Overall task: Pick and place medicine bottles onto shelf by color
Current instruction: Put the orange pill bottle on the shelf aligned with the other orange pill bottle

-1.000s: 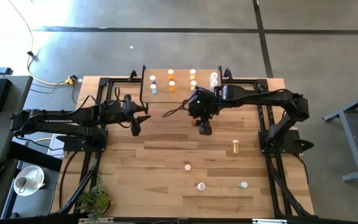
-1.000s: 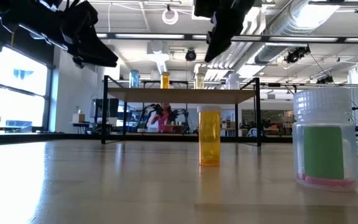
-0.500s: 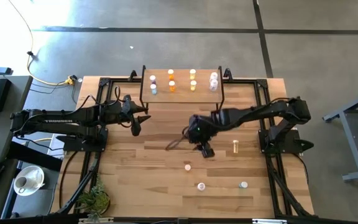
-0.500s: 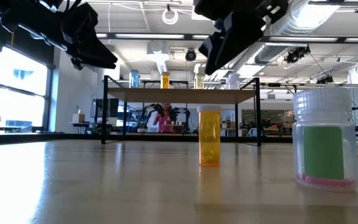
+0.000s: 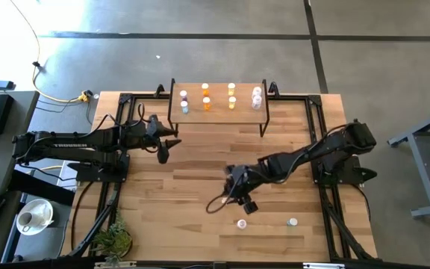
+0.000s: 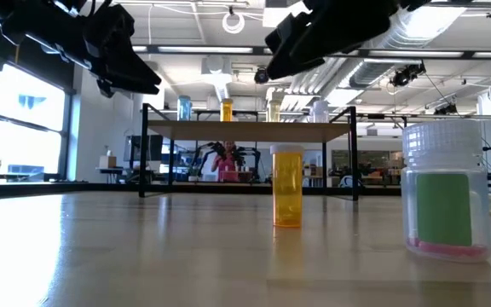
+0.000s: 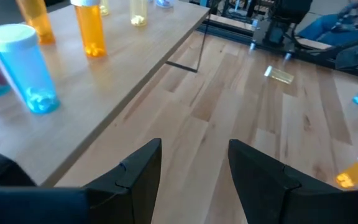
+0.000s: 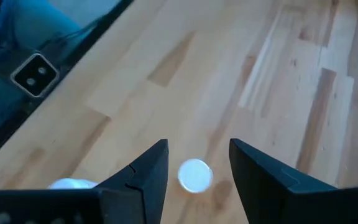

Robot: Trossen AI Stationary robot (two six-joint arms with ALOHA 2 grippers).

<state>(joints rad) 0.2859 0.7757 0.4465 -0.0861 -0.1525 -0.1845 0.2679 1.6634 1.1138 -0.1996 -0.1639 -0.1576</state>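
Observation:
The shelf [image 5: 219,97] stands at the table's far edge with several orange, yellow, blue and pinkish bottles upright on its top. On the table, an orange bottle [image 6: 287,186] and a pinkish-white bottle [image 6: 446,192] stand upright, a pale one [image 5: 293,222] stands near the front right, and a yellow one [image 7: 280,74] lies on its side. My right gripper [image 5: 246,203] is open and empty, high over the front middle. A white bottle cap [image 8: 195,175] shows on the table below, between its fingers. My left gripper [image 5: 164,153] is open and empty, left of the shelf.
Black frame rails [image 5: 316,134] run along the table's left and right sides. A small plant [image 5: 114,240] sits at the front left corner. A loose cable [image 5: 216,205] hangs from my right wrist. Bare wood lies between the shelf and the loose bottles.
My right gripper has swung from just in front of the shelf toward the table's near edge and now hangs over the loose bottles. Its arm has stretched out across the table. The bottles have stayed in place.

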